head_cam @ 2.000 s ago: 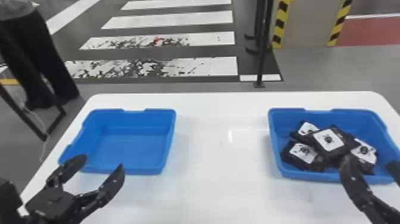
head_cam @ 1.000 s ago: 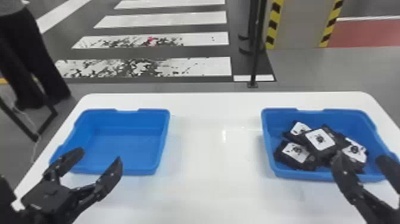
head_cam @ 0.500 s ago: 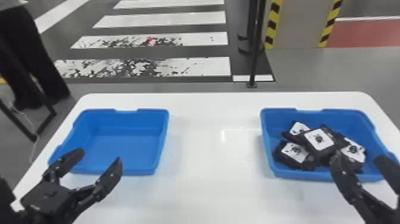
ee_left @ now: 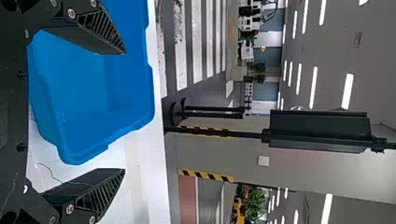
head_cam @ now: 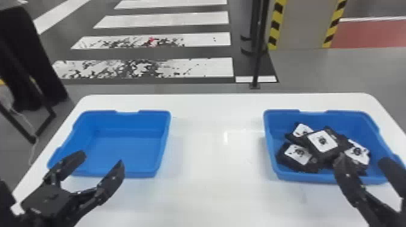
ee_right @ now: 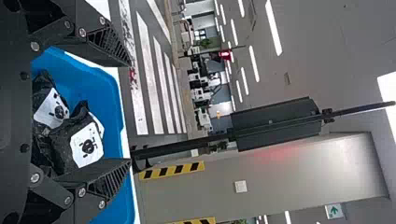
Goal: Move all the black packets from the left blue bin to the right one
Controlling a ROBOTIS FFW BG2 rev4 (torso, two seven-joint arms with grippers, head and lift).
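Apparently the moving is done. The left bin (head_cam: 120, 151) shows blue floor from wall to wall, and the left hand (head_cam: 100, 160) hangs over its near edge, fingers spread with nothing between them, probably because no pick remains there. Farther right, across the white surface (head_cam: 217, 193), the black packets (head_cam: 312, 151) lie heaped in the right bin (head_cam: 281, 119), likely just as they landed: the top packet (head_cam: 323, 141) rests across its neighbours. White labels (head_cam: 298, 153) face mostly up. The near-left packet (head_cam: 288, 161) seems to run from far left to near right; the top packet looks almost square, its long axis hard to tell. Above the bin's near side, the right hand (head_cam: 363, 160) is open and bare too, perhaps after letting go. Backing both hands away would want care around the heap.
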